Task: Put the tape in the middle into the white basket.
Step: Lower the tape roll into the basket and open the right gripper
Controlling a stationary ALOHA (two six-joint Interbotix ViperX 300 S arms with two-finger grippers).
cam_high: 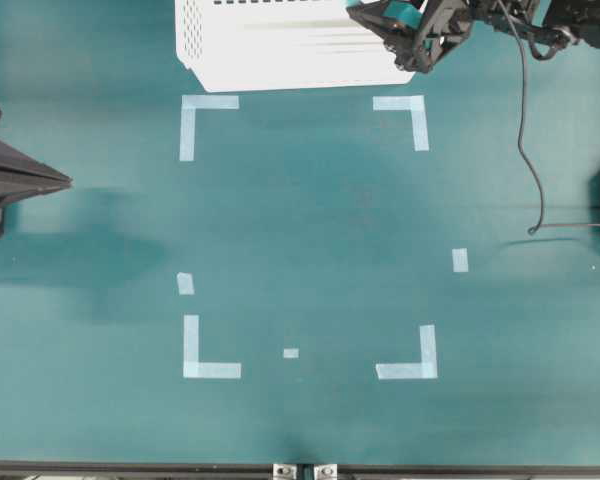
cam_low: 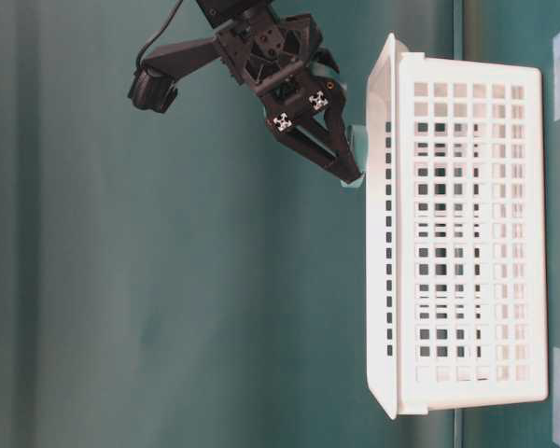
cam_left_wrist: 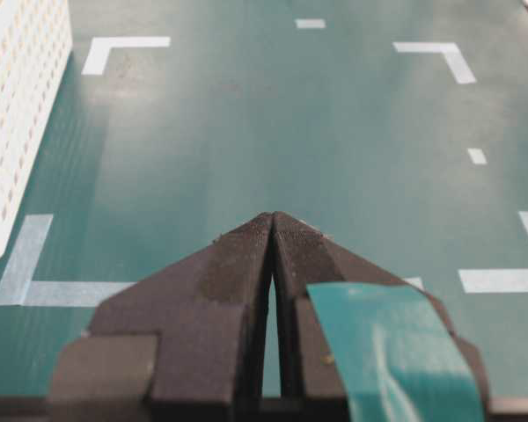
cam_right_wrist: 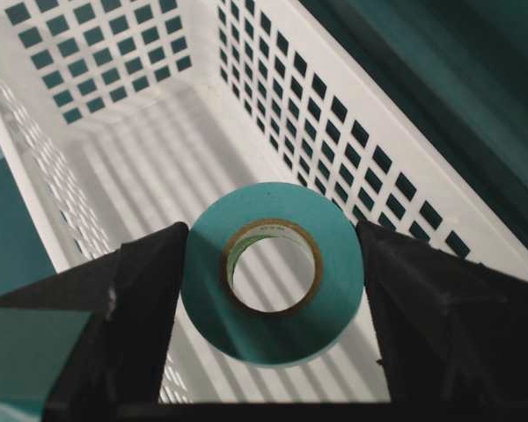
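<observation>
At the far left, the left gripper (cam_left_wrist: 272,230) rests pinched shut on nothing. Over the white basket (cam_right_wrist: 123,167), the right gripper (cam_right_wrist: 273,290) clasps the tape (cam_right_wrist: 273,286) by its outer rim, fingers either side. The roll looks light, stiff and smooth-edged; rim hold suits. That arm reaches forward, tilted down above the basket's open top.

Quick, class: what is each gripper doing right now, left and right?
Left gripper: jaws closed, holding nothing.
Right gripper: jaws closed on the tape, above the white basket.
</observation>
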